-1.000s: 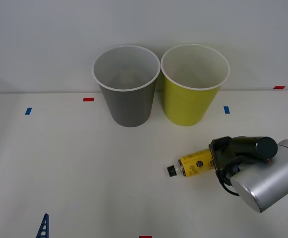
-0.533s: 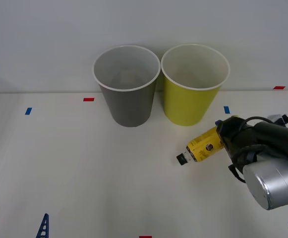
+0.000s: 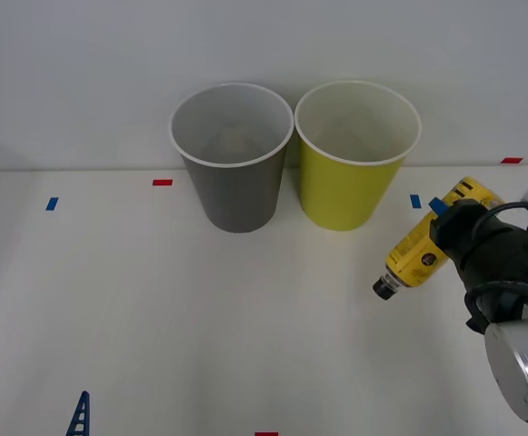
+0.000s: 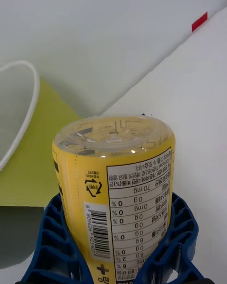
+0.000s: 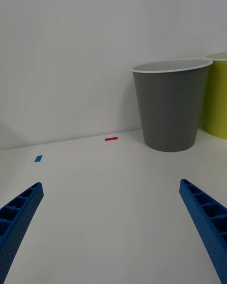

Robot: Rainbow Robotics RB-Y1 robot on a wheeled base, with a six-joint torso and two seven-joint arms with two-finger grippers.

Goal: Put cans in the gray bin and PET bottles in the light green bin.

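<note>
My right gripper (image 3: 447, 225) is shut on the PET bottle (image 3: 420, 249) and holds it in the air, to the right of the light green bin (image 3: 347, 193) and in front of it. The bottle has a yellow label and tilts with its black cap (image 3: 386, 288) down and to the left. In the right wrist view the blue fingers (image 4: 47, 236) clasp the bottle (image 4: 118, 180), with the light green bin (image 4: 33, 170) behind. The gray bin (image 3: 236, 195) stands just left of the green one. At the front left, my left gripper (image 5: 113, 227) is open and holds nothing. The cans are out of view.
Both bins stand side by side close to the white back wall. Small tape marks lie on the white table: red (image 3: 162, 182), blue (image 3: 52, 203), blue (image 3: 415, 201) and red (image 3: 512, 160). The gray bin (image 5: 170, 109) is ahead of the left gripper.
The right gripper has lifted the bottle off the table and carried it up and to the right. The bottle now tilts cap-down more steeply. The left arm has not moved.
</note>
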